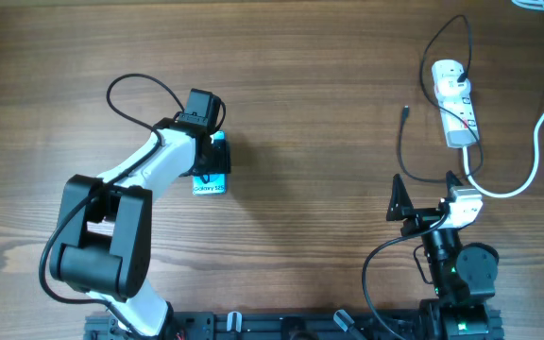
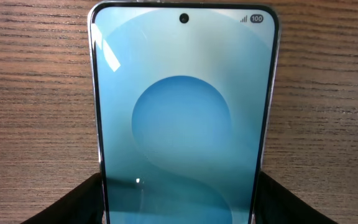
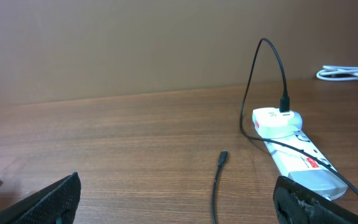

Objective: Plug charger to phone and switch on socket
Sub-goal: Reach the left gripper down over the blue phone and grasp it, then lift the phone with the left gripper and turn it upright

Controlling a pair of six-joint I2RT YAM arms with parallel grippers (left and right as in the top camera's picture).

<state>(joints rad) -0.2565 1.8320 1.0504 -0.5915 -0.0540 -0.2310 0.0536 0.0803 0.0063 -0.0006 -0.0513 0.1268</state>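
Left gripper (image 2: 179, 176) is closed onto the phone (image 2: 182, 93). Both long edges are met by its fingers (image 2: 73, 208), with the screen up and the phone flat on the table (image 2: 36, 93). Right gripper (image 3: 178, 180) is held wide and empty. The charger plug (image 3: 223, 157) is seen loose just ahead, between the fingers. The power strip (image 3: 291, 146) is seen ahead and off to one side, with the cable's far end plugged into it.

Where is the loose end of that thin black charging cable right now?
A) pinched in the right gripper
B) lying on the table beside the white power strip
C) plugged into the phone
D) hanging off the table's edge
B: the charger's plug tip lies bare on the table beside the socket, touched by nothing; the phone is across the table.
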